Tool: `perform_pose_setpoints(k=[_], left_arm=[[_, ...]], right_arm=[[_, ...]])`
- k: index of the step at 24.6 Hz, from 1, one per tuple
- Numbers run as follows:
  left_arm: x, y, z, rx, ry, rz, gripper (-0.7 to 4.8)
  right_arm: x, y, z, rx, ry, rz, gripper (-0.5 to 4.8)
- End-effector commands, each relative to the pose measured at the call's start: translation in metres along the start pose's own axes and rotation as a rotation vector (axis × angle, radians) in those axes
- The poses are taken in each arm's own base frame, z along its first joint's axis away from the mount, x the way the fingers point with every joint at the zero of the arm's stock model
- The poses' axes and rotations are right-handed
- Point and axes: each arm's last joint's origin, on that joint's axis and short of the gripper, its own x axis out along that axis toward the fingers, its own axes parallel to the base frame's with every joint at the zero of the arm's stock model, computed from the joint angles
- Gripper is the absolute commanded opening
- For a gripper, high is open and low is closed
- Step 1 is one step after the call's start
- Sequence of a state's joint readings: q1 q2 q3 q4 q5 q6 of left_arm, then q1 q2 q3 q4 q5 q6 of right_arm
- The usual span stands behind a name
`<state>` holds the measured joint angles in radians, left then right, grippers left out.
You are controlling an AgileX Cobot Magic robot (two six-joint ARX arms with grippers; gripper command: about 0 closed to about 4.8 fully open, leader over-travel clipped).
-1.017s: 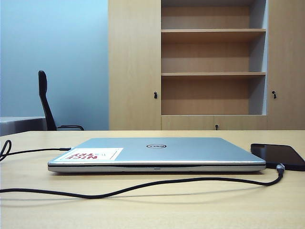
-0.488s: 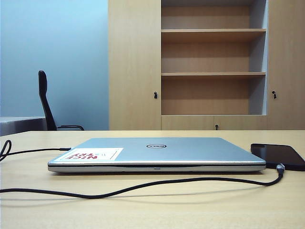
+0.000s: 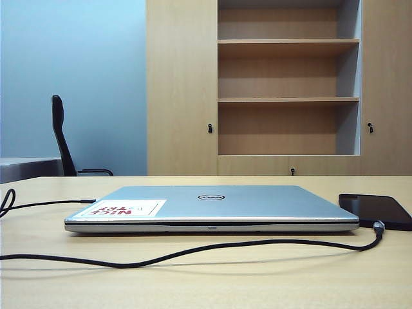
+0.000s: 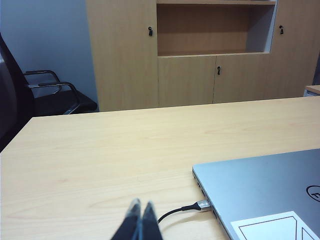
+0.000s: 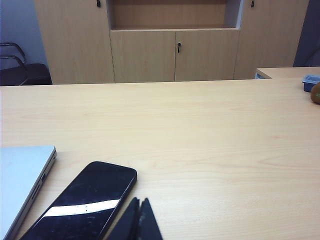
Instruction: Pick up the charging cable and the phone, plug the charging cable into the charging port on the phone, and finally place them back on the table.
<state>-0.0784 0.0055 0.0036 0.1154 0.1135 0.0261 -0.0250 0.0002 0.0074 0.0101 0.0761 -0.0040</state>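
Beige wood-grain table (image 3: 270,277) bore the black slab phone (image 3: 376,210) with black charging cable (image 3: 193,250) plugged in, apparently finished; left gripper (image 4: 139,210) and right gripper (image 5: 139,205) hung near, jaws pressed together, empty.

"NICE TRY" sticker (image 3: 122,208), upside down

I count one table (image 3: 270,277), one laptop (image 3: 212,207) with one sticker (image 3: 122,208) on its lid, one phone (image 3: 376,210) and one cable (image 3: 193,250). Behind them I see one chair (image 3: 62,136) and one cabinet (image 3: 180,90) with two shelves (image 3: 288,41) showing. I have two grippers in my wrist views, the left gripper (image 4: 138,210) and the right gripper (image 5: 139,205), each with both fingers pressed together.
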Motion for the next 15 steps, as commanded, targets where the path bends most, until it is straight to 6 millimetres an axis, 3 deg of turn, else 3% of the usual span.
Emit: perform_pose_setpoints(k=[1,15], left_arm=[[0.0000,-0.0001,0.0011,0.001,-0.012,-0.003,-0.05],[0.0000,-0.0001,0.0011,0.001,-0.012,-0.003,-0.05]], right_arm=[[0.0002,-0.0001,0.0003,0.004,-0.021,-0.001,-0.06],[0.0001,0.0007,0.0026,0.002,-0.044,0.031,-0.06]])
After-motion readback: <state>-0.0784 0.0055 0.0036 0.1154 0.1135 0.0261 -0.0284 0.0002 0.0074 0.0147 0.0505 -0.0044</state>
